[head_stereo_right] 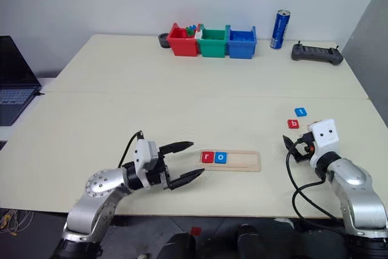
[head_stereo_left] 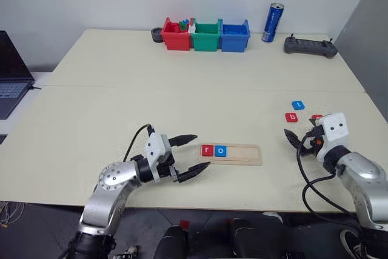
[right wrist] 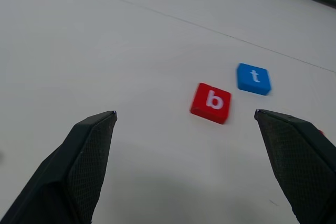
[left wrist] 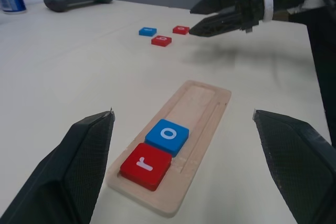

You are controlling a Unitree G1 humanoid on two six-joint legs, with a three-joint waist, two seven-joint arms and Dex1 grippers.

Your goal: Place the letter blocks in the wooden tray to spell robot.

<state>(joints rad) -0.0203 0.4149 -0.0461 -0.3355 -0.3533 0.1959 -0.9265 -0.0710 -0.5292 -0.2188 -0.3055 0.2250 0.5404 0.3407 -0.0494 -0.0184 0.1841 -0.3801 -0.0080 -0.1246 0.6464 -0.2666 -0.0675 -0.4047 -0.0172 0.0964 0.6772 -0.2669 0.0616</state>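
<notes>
Right gripper (right wrist: 184,169), jaws spread and empty, faces the red b block (right wrist: 210,103) beside blue t (right wrist: 254,78): seemingly light, rigid, best pinched across opposite edges.

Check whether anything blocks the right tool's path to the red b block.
Nothing visible does. The right tool is open and faces the red b block across bare table; the blue t block lies beside b, not in front.
</notes>
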